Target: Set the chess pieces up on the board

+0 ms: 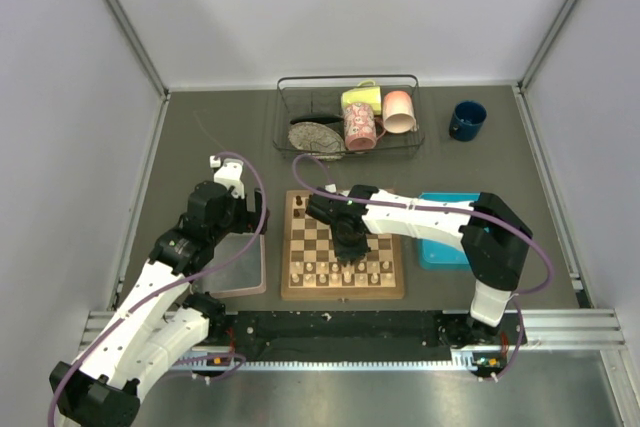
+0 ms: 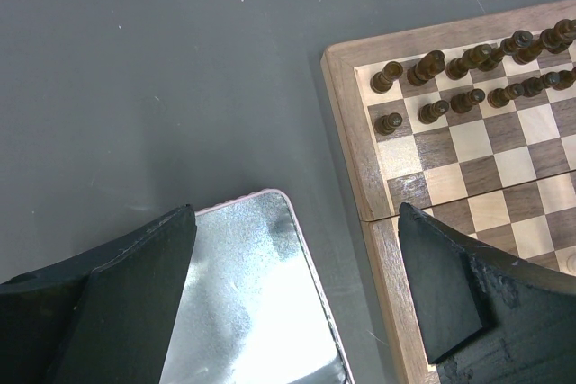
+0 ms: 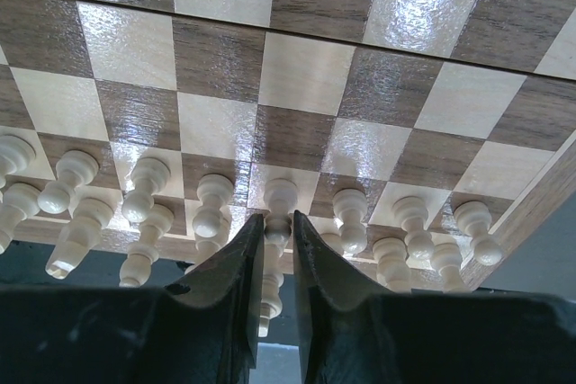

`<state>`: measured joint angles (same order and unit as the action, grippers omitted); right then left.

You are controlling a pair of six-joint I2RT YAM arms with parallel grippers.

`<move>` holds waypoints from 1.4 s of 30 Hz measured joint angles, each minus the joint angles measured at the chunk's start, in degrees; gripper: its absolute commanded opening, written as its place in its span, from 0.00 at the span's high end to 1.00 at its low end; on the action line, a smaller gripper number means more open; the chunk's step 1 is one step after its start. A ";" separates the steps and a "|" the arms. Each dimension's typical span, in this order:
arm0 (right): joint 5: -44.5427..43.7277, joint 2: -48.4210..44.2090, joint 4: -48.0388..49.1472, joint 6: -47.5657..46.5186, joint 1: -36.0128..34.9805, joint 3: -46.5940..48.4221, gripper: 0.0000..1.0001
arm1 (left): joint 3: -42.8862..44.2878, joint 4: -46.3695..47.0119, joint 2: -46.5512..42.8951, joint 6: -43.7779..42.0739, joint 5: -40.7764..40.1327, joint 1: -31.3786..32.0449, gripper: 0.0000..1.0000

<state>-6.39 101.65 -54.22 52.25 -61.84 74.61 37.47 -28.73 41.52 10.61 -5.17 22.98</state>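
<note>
The board (image 1: 345, 292) lies at the front middle of the table. Cream chess pieces (image 1: 340, 269) stand in its two near rows, and dark pieces (image 2: 432, 65) in its two far rows. My right gripper (image 1: 350, 250) is low over the cream rows. In the right wrist view it (image 3: 277, 218) is shut on a cream piece (image 3: 274, 285) in the row nearer the board's middle, among its neighbours (image 3: 211, 204) on the board (image 3: 306, 69). My left gripper (image 2: 297, 213) is open and empty, above the corner of the clear pinkish tray (image 2: 261, 294) and the board's left border (image 2: 360, 132).
A wire basket (image 1: 300, 82) with mugs and a plate stands at the back. A blue mug (image 1: 466, 119) is to its right. A blue tray (image 1: 440, 252) lies right of the board under the right arm. The pinkish tray (image 1: 235, 267) lies left of the board.
</note>
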 measured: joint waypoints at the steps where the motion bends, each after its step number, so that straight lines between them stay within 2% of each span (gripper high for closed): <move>1: 0.00 0.11 0.00 0.00 0.00 0.00 0.81 | 0.00 0.00 0.00 0.00 -0.02 0.00 0.02; 18: -0.35 0.22 -0.20 0.07 -0.02 0.46 0.79 | 0.00 0.00 0.00 0.00 0.00 0.00 0.02; 28: -5.33 -2.82 -3.08 -0.33 0.35 5.01 0.75 | 0.00 0.00 0.00 0.11 0.00 0.00 0.02; 35: -9.09 -12.13 -5.42 -2.05 4.26 5.14 0.49 | 0.00 0.02 -0.15 0.15 0.02 0.00 0.01; 37: -10.19 -15.37 -5.40 -2.62 6.67 4.35 0.45 | 0.00 0.04 -0.74 0.17 -0.33 0.00 0.01; 38: -10.75 -17.68 -5.51 -2.93 8.00 3.41 0.39 | 0.00 0.07 -1.25 0.22 -0.68 0.00 0.01; 41: -12.48 -24.74 -6.03 -3.69 12.13 0.44 0.29 | 0.00 0.31 -2.03 0.57 -1.90 0.00 0.01; 42: -13.03 -27.26 -6.40 -4.09 13.42 -0.68 0.28 | 0.00 0.42 -1.99 0.68 -2.19 0.00 0.01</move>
<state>-19.42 74.39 -60.62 48.16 -48.42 73.93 37.47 -28.32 39.53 11.29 -7.35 22.98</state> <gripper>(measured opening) 0.653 0.987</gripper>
